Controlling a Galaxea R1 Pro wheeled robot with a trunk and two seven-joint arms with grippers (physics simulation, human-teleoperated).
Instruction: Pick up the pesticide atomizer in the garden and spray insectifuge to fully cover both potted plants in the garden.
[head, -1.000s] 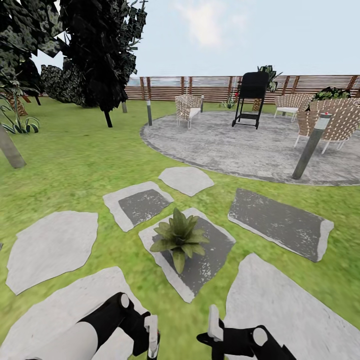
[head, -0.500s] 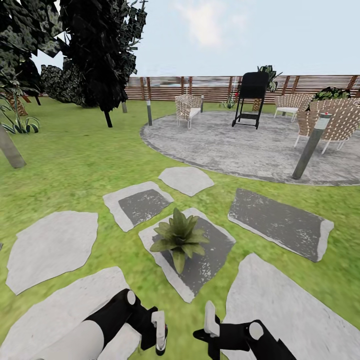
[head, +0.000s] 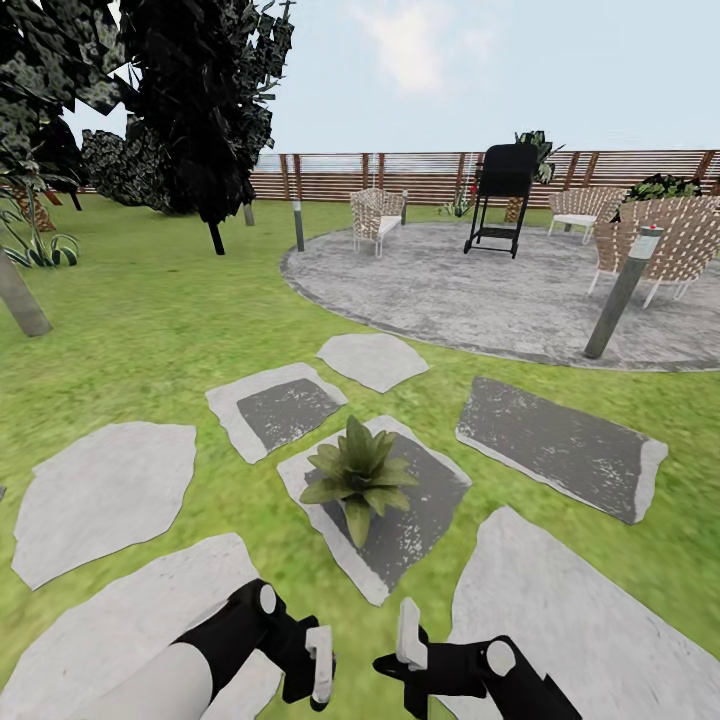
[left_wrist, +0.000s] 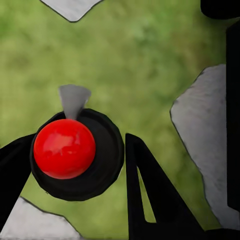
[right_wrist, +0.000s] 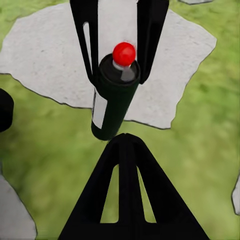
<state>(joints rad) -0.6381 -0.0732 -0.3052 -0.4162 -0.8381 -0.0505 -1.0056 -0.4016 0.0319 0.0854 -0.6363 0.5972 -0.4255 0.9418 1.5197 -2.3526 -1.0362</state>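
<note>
The pesticide atomizer (right_wrist: 112, 100) is a dark bottle with a pale label and a red round cap (left_wrist: 65, 147). My left gripper (head: 318, 668) is shut on it, a black finger (left_wrist: 145, 195) on each side of the bottle. It is held upright low over grass and a stepping stone. My right gripper (head: 405, 645) is shut with nothing in it. Its tip (right_wrist: 125, 139) sits just short of the bottle's base. One potted plant (head: 358, 475), a small green rosette, stands on a dark stepping stone (head: 420, 520) just ahead of both grippers.
Pale stepping stones (head: 100, 495) lie across the lawn (head: 150, 330) around the plant. Beyond is a round paved patio (head: 500, 290) with wicker chairs (head: 378, 218), a black grill (head: 500, 195) and grey bollard lights (head: 620, 295). Dark trees (head: 200, 110) stand at the left, a slat fence (head: 420, 178) behind.
Both grippers have drawn closer together in the head view: the left moved right with the atomizer, the right moved left and a little up. The plant and the view are unchanged.
</note>
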